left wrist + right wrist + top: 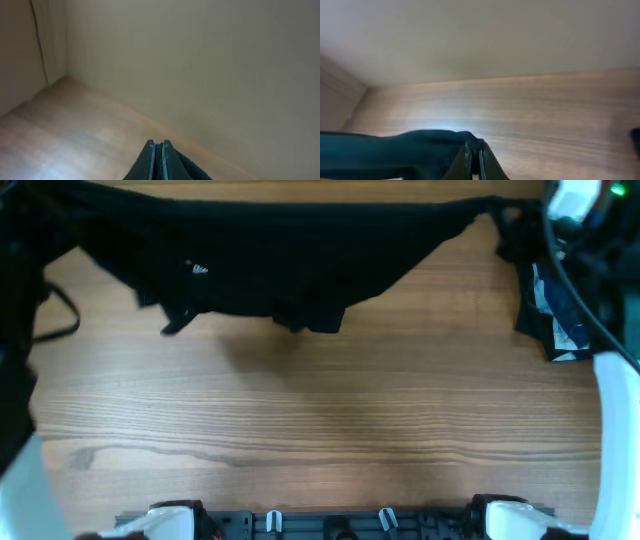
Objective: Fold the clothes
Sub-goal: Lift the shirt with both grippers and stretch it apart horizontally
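white-shelled arm [612, 405] trailing a black cable [590, 318].

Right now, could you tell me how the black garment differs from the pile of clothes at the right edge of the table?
The black garment hangs stretched in the air between the two grippers; the pile sits bunched up. The garment is plain black with a small white logo; the pile mixes blue, dark and pale cloth. Both are soft cloth.

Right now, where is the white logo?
Overhead view, left of centre: the white logo is on the black garment held up above the table.
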Robot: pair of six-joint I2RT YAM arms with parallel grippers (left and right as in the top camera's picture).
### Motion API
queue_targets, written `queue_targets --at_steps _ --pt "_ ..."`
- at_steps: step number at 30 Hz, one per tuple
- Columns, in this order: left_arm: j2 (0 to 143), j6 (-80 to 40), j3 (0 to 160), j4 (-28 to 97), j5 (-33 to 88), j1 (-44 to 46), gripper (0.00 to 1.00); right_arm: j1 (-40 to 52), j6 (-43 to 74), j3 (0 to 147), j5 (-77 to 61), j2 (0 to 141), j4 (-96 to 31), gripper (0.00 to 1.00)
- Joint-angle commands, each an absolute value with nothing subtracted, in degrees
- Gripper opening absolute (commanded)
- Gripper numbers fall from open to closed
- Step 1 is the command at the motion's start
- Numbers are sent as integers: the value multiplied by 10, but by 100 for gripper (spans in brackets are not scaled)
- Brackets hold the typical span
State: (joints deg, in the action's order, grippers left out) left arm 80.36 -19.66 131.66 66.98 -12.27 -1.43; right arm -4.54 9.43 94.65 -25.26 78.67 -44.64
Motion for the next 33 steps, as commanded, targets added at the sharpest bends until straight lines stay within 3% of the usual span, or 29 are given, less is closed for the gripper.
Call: queue_targets --at_steps 1,9,25,33 --pt "772 -197 1324 655 -124 -13 4 -74 59 954 -295 745 -456 4" --pt "749 -164 1324 639 -105 -13 4 -80 30 954 -273 679 -460 4" --pt "768 -137 1324 633 -133 -13 4 -105 15 954 -193 679 -450 4" --pt "725 -139 1324 633 -71 -13 4 -109 14 962 -210 658 -453 4"
